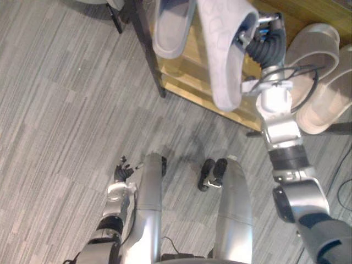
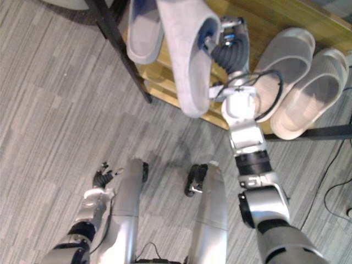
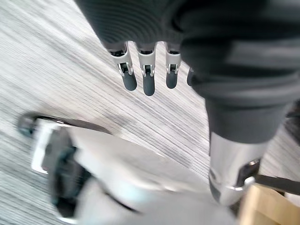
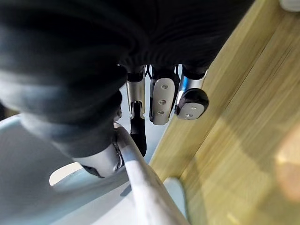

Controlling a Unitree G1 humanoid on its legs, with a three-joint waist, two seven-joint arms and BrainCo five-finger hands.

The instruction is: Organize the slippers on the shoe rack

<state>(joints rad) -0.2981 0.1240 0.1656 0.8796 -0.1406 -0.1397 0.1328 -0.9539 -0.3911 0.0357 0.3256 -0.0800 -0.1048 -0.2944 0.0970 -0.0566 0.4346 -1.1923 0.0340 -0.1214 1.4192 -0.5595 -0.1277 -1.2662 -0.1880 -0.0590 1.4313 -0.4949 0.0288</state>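
Right hand [image 1: 258,34]: raised over the shoe rack [image 1: 190,66], thumb and fingers [image 4: 159,101] pinching the rim of a grey slipper's opening.

Grey slipper [image 1: 223,60]: held clear of the shelf and tilted on edge, sole side turned to the robot's left. Its long axis runs from the far side towards the robot, and the rounded near end hangs over the rack's front edge.

Second grey slipper [image 1: 171,27]: lies on the rack just left of the held one, its length running the same way.

Beige slippers [image 1: 313,52]: a pair side by side on the rack, right of the hand.

Left hand [image 1: 124,170]: low at the robot's side above the grey carpet [image 1: 66,110], fingers loose and straight, holding nothing.
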